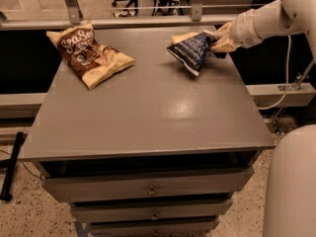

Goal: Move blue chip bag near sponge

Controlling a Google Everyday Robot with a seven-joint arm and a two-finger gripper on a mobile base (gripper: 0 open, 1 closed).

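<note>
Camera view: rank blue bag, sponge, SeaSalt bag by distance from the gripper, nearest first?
Gripper is at the table's far right.
1. Blue bag: between its opening fingers.
2. Sponge: just left, behind the bag.
3. SeaSalt bag: far-left corner.
</note>
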